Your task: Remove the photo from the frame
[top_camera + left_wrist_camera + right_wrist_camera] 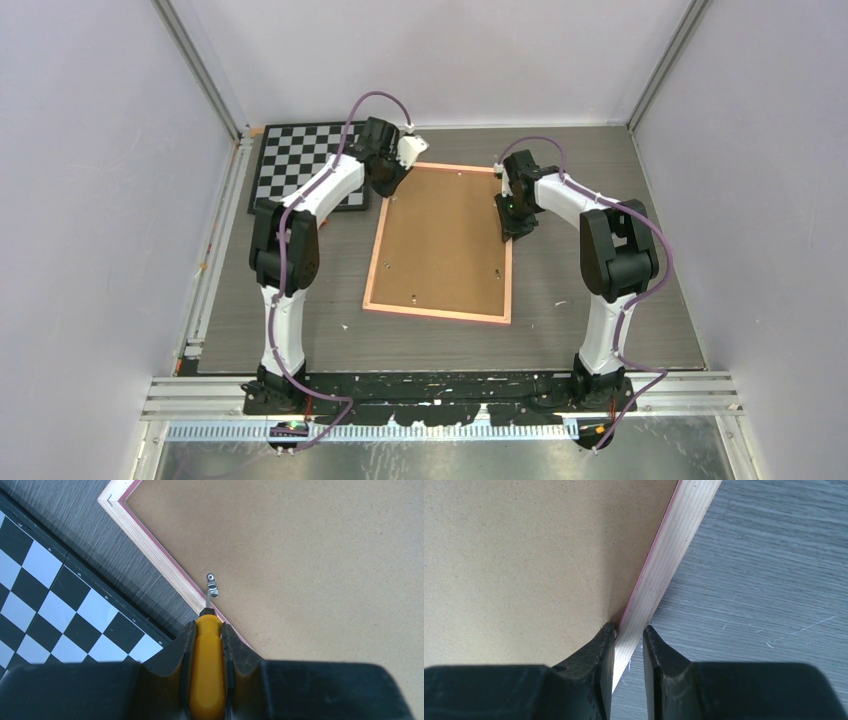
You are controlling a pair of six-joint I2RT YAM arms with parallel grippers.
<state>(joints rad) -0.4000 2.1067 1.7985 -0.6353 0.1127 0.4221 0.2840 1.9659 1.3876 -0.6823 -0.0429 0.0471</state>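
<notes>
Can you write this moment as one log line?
left gripper: holding screwdriver, tip at clip | right gripper: pinching frame edge

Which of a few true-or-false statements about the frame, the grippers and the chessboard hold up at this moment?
1. The frame lies back up, brown backing showing. True.
2. The left gripper is empty. False: it is shut on a yellow-handled screwdriver, whose tip is at a metal clip on the backing.
3. The right gripper has one finger on each side of the frame's right border. True.
4. The chessboard lies on top of the frame. False: it lies beside the frame's far left corner, on the table.
5. The photo lies out on the table. False: no photo shows in any view.
</notes>
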